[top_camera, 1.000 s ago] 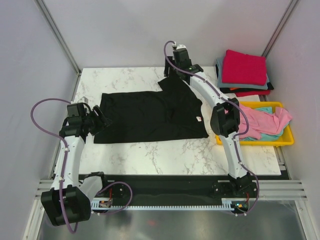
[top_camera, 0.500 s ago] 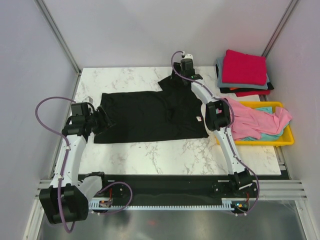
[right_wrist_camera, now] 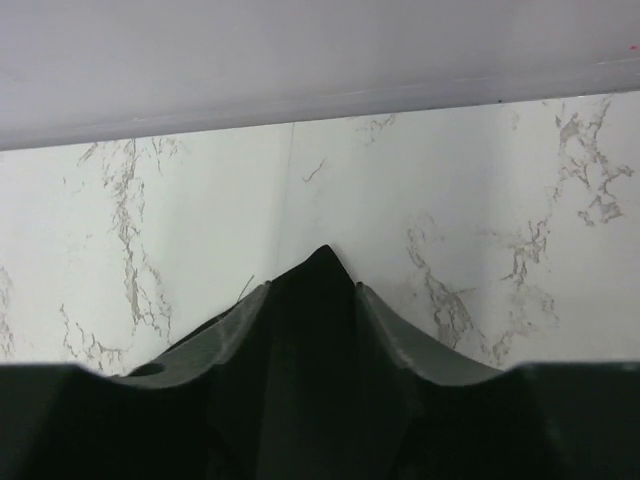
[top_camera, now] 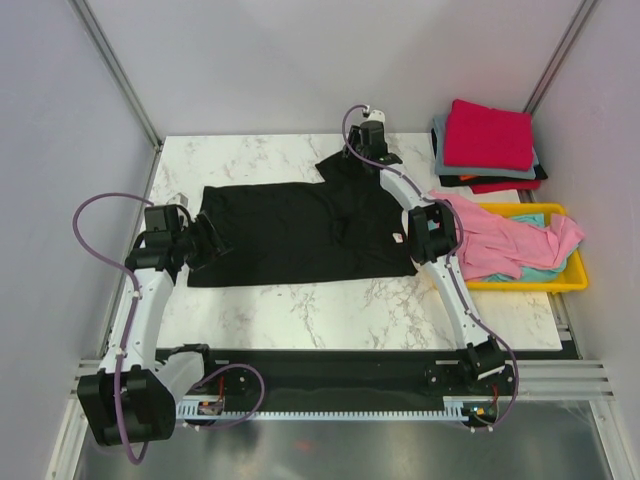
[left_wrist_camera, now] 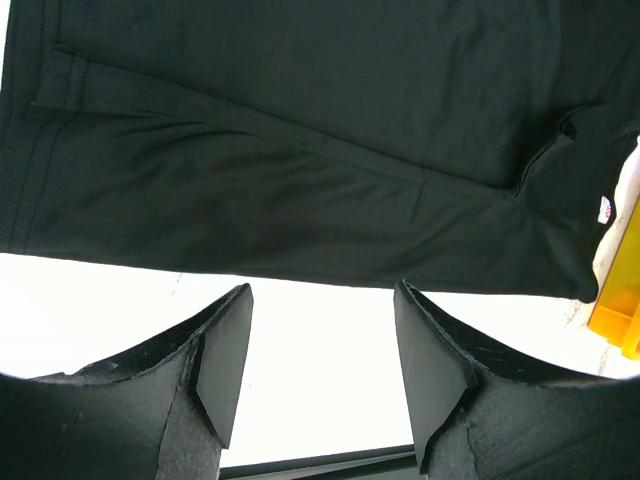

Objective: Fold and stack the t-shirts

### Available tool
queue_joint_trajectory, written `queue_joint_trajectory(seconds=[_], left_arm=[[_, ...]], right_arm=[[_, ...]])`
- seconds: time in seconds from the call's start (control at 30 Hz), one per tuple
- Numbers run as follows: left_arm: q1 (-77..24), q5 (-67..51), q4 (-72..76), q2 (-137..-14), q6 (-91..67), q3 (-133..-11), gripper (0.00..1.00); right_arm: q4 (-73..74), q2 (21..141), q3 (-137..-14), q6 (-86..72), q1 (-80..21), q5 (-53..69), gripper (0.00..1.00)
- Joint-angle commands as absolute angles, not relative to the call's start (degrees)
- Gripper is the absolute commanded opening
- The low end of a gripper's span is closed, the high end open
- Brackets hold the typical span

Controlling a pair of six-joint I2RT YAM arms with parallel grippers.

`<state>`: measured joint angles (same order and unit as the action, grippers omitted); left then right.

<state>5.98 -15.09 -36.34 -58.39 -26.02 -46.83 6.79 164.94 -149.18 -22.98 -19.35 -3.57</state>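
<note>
A black t-shirt (top_camera: 300, 232) lies spread on the marble table, its white neck label (top_camera: 397, 238) at the right. It fills the top of the left wrist view (left_wrist_camera: 300, 150). My left gripper (top_camera: 213, 243) is open and empty above the shirt's left part, with bare table between its fingers (left_wrist_camera: 322, 335). My right gripper (top_camera: 368, 142) is at the shirt's far right sleeve, closing on a peak of black fabric (right_wrist_camera: 322, 262) that rises between its fingers (right_wrist_camera: 312, 286). Pink (top_camera: 510, 240) and teal (top_camera: 545, 271) t-shirts lie in the tray.
A stack of folded t-shirts (top_camera: 488, 135), red on top with grey below, sits at the back right corner. The yellow tray (top_camera: 575, 281) stands at the table's right edge and shows in the left wrist view (left_wrist_camera: 620, 312). The back wall is close ahead of the right gripper.
My right arm's wrist has come down toward the sleeve and its elbow has swung left. My left gripper has shifted slightly right over the shirt. The shirt lies the same.
</note>
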Motion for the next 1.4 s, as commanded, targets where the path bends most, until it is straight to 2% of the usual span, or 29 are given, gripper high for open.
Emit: queue_joint_trajectory(seconds=[0.0, 0.03, 0.1, 0.2, 0.23, 0.47, 0.6, 0.8, 1.07, 1.37], left_arm=[[5.8, -14.41, -35.86, -57.75, -23.82, -46.76, 0.66], [5.89, -14.07, -35.86, -57.74, -23.82, -46.76, 0.66], [5.89, -13.89, -35.86, -57.83, -23.82, -46.76, 0.66], [5.8, -13.1, -35.86, -58.09, -23.82, -47.11, 0.66], [5.8, -12.57, -35.86, -58.27, -23.82, -47.2, 0.66], [5.98, -6.16, -34.89, -66.69, -25.13, -56.5, 0.66], [6.15, -3.96, -34.72, -80.46, -26.45, -67.65, 0.64], [6.94, 3.33, -32.88, -96.48, -24.18, -83.66, 0.63], [9.67, -5.27, -24.35, -118.61, -16.18, -94.46, 0.64], [11.51, -10.1, -19.78, -126.12, -12.14, -96.94, 0.66]], right_arm=[[6.59, 165.5, -150.29, -23.9, -19.86, -2.64, 0.43], [6.59, 165.67, -150.47, -24.34, -19.86, -2.29, 0.36], [6.59, 165.76, -150.56, -24.61, -19.86, -1.33, 0.29], [7.03, 164.98, -149.16, -24.43, -19.78, -1.84, 0.1], [7.12, 164.8, -148.89, -24.35, -19.69, -2.02, 0.0], [4.14, 161.46, -143.98, -24.17, -18.28, -2.46, 0.0], [0.44, 155.32, -135.29, -23.56, -17.84, -2.9, 0.0], [-1.93, 152.76, -132.54, -24.96, -17.14, -0.62, 0.0], [-3.87, 150.47, -128.94, -27.24, -16.61, 2.72, 0.0], [-3.87, 153.37, -132.01, -30.06, -16.61, 5.18, 0.0]])
